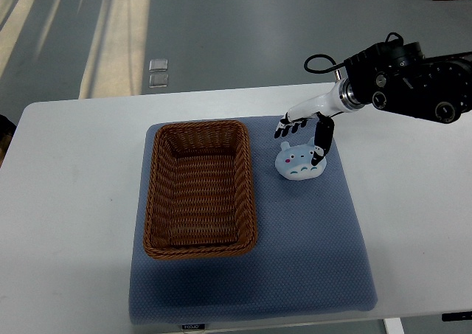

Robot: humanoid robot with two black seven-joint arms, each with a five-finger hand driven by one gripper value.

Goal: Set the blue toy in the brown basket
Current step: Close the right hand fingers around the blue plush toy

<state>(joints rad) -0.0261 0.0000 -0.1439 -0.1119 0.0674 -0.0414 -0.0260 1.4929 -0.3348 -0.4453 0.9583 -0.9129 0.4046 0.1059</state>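
Blue toy: the blue toy [298,163] sits upright on the blue mat [310,260], just beside the right wall of the brown basket [199,189] and outside it. You see its pale face with small dots turned toward the camera.

Right hand: your right hand [304,131] hangs over the far edge of the toy. The fingers [287,127] are spread and point left, and the dark thumb [320,141] drops down against the toy's right side. Nothing is gripped yet; I judge it a wide, loose reach, not a hold.

Step in hand: closing on the toy. Lower the palm so fingers and thumb sit on opposite sides of the body, then close evenly. The toy looks rounded and smooth, so a pinch near the top may let it squirt out; take it low and around the middle.

Basket: its opening is empty and wide. Once you hold the toy, lift clear of the woven rim before you travel left, then release low over the middle.

Left hand: out of view.

Table: the white table [66,172] carries the mat.
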